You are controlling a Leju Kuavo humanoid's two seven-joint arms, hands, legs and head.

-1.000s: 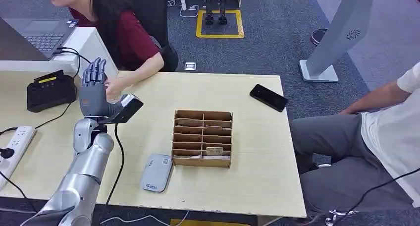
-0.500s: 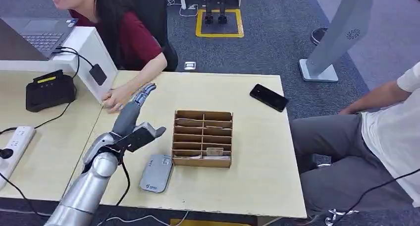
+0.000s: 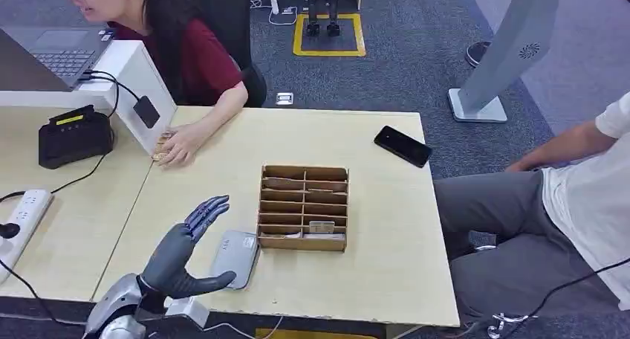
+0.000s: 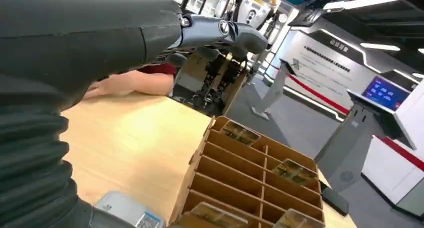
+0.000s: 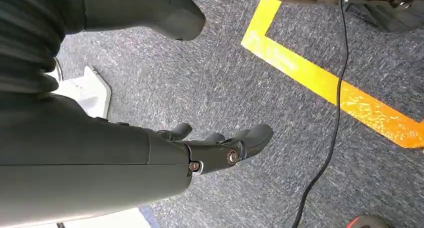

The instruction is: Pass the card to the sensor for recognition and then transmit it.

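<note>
Cards [image 3: 322, 226] lie in the compartmented wooden box [image 3: 303, 207] mid-table; the flat grey sensor pad [image 3: 235, 259] sits just beside it, at the near edge. Dark left hand [image 3: 182, 251] hovers by the pad — fingers spread, empty. Right hand [image 5: 150, 163] hangs over grey carpet [image 5: 280, 108], fingers apart, holding nothing. A person's hand [image 3: 177, 146] rests at the table's far-left corner

Grey sensor [image 3: 235, 259] flat beside card box [image 3: 303, 207].
</note>
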